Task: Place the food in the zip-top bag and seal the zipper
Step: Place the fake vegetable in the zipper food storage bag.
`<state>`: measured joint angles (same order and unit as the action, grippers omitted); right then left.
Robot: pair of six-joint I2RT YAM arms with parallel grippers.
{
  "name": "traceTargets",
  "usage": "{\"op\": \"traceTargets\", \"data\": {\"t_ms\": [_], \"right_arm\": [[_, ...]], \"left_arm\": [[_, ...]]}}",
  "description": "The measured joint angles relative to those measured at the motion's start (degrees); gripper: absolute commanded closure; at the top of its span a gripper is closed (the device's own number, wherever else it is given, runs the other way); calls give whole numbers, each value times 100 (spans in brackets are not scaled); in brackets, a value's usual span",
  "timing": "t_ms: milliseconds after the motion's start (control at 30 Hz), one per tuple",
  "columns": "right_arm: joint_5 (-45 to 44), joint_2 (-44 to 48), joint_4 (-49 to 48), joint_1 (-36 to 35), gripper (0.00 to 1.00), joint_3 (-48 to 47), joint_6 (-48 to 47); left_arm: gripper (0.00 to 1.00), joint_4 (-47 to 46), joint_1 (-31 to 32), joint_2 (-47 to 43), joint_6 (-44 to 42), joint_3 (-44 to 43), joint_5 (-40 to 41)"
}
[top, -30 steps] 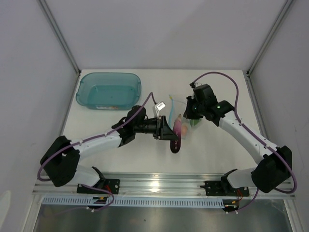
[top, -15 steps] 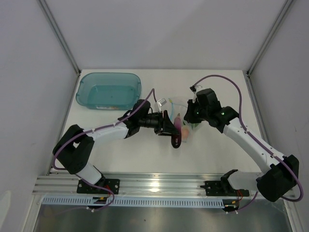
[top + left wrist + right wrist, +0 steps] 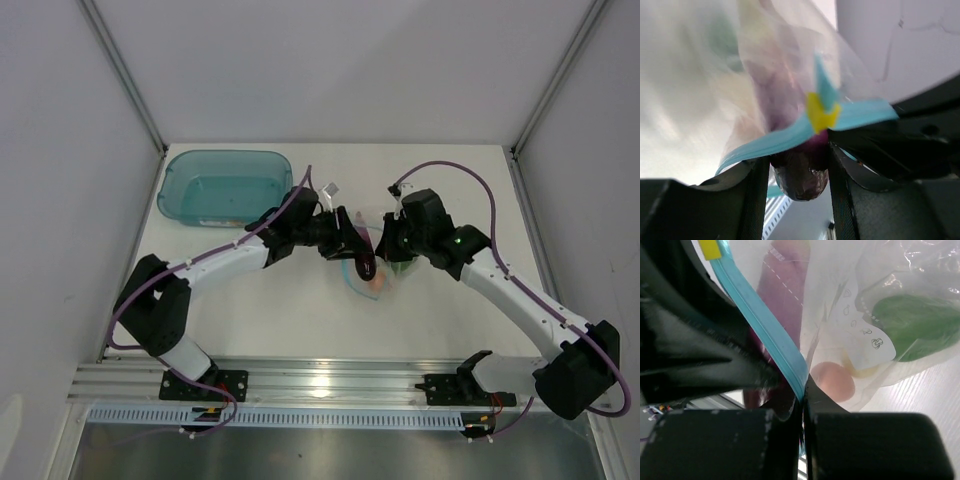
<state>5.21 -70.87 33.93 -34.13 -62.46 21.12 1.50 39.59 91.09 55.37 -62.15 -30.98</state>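
Note:
The clear zip-top bag (image 3: 385,275) hangs between my two grippers at mid table. My right gripper (image 3: 803,407) is shut on its light-blue zipper strip (image 3: 771,335), holding the mouth edge up. Inside the bag I see the green pepper (image 3: 920,327) and one pale pink ball (image 3: 832,382). My left gripper (image 3: 796,160) is shut on the dark purple eggplant (image 3: 800,177), which is pressed against the zipper strip (image 3: 775,141) at the bag's mouth, near a yellow tab (image 3: 821,115). In the top view the left gripper (image 3: 357,255) meets the bag from the left. The second ball is hidden.
The teal translucent tub (image 3: 225,185) stands at the far left of the table, behind the left arm. The right arm (image 3: 500,285) reaches in from the right. White walls and metal posts enclose the table.
My left gripper has carried the eggplant farther from the arm bases, up to the bag's mouth. The right gripper shifted slightly toward the arm bases, still holding the zipper strip.

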Motion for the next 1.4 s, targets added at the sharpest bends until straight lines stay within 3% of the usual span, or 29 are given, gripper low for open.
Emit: {"op": "traceTargets", "data": {"t_ms": [333,433,467,533,733,900,1033,1133,1400], "right_arm": [[413,0,-142,-66,100,-146,444],[481,-20,-166,-68,100,-284,549],[483,-31,-164,-68,100,-326,575],[481,-87,-162,-66,100,-428,605],[498,-256,-160,-52,100,-636,629],[542,-256,-149,-2,100,-636,629],[560,-256,-136,52,100,-636,629],[575,-254,-120,72,100,-636,627],[577,-175,-96,72,100,-632,623]], "left_arm": [[95,291,46,-13,31,247,1416],[87,282,133,-46,70,247,1722],[75,269,170,-68,70,247,1790],[71,232,229,-94,68,247,1860],[49,-55,278,-175,-72,424,1860],[36,-153,284,-588,-400,767,1834],[12,-306,319,-1005,-791,931,1707],[3,-332,407,-1401,-1058,1062,1687],[1,-234,503,-2411,-1502,1220,1910]]}}
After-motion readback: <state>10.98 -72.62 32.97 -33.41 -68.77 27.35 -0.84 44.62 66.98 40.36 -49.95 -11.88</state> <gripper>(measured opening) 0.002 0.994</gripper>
